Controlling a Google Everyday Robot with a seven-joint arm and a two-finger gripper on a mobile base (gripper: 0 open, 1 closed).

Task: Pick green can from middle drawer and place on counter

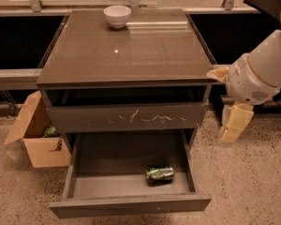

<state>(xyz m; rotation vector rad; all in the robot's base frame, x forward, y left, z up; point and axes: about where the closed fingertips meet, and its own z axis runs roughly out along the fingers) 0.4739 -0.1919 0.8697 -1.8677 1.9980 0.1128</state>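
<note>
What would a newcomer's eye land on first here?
The middle drawer stands pulled out at the bottom, with the green can lying on its side near its front right. The gripper hangs at the right, outside the drawer and a little higher than the counter. A white bowl sits at the counter's far edge.
</note>
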